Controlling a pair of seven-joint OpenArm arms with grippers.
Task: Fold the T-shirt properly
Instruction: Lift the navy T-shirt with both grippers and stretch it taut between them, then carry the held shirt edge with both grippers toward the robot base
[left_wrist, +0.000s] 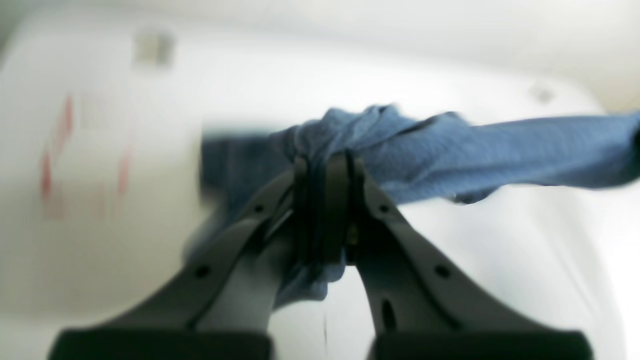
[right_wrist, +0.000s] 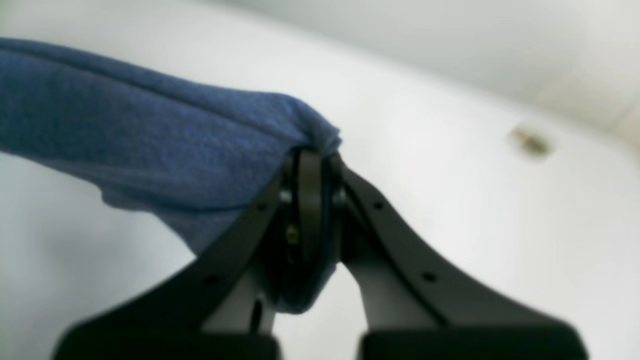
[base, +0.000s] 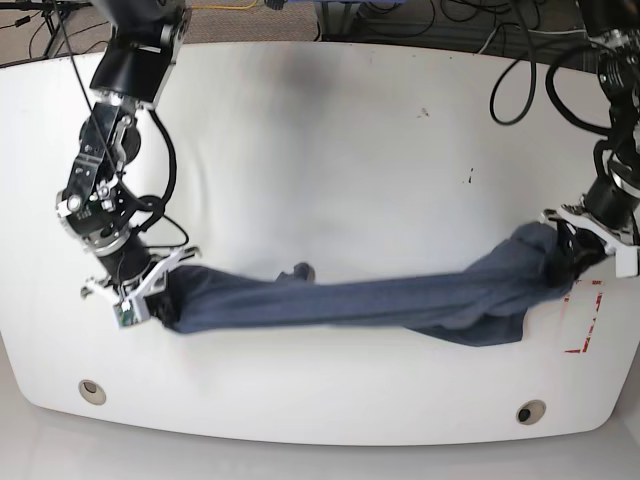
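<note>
Left gripper (left_wrist: 325, 200) clamps bunched T-shirt (base: 350, 300) — right gripper (right_wrist: 312, 200) likewise, probably a corner — the shirt stretched lengthwise between both arms.

Navy-blue heathered T-shirt (base: 360, 300), bunched into a long band stretched across the white table's near side.

The T-shirt (base: 360, 305) stretches as a band across the table's (base: 330, 150) front half, between both arms, barring passage there. Behind the band, bare tabletop offers open room. Red tape marks (base: 588, 325) lie flat at one end.
</note>
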